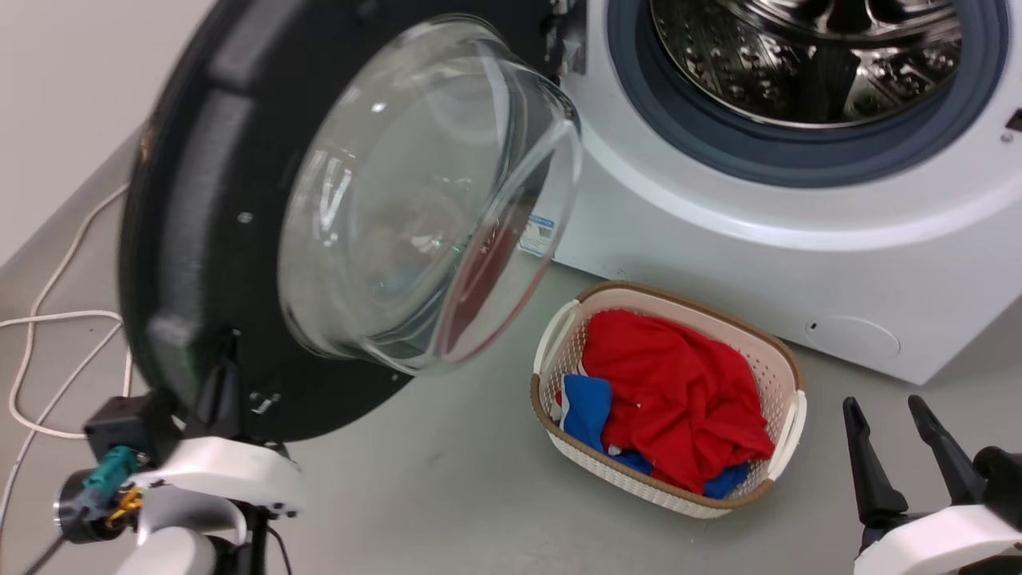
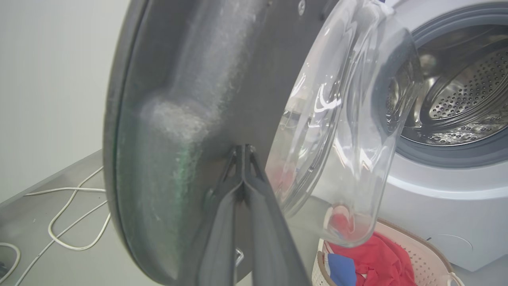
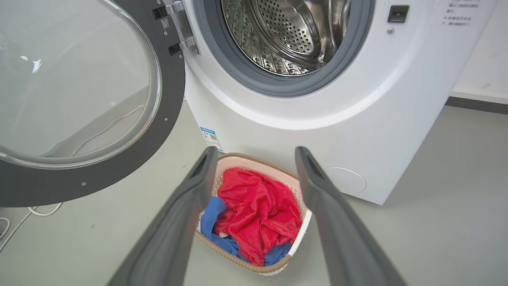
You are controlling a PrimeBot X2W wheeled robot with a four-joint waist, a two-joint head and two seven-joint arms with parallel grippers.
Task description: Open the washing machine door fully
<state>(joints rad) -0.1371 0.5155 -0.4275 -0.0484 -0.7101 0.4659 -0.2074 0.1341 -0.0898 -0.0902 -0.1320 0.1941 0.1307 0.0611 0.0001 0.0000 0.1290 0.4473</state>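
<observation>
Holds the left pincer point(image 2: 243, 151) closed on nothing, tips against the black inner ring of the washing machine door point(image 1: 192, 239), swung out left of the drum point(image 3: 285, 35). Holds the right pincer point(image 3: 254, 153) spread wide, empty, near a laundry basket point(image 1: 679, 499) on the floor point(image 1: 447, 495)

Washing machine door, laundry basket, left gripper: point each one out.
washing machine door point(image 1: 192, 200): head view, black ring left of the glass.
laundry basket point(image 1: 639, 483): head view, near white lattice wall.
left gripper point(image 2: 243, 153): left wrist view, midway between its fingertips.
</observation>
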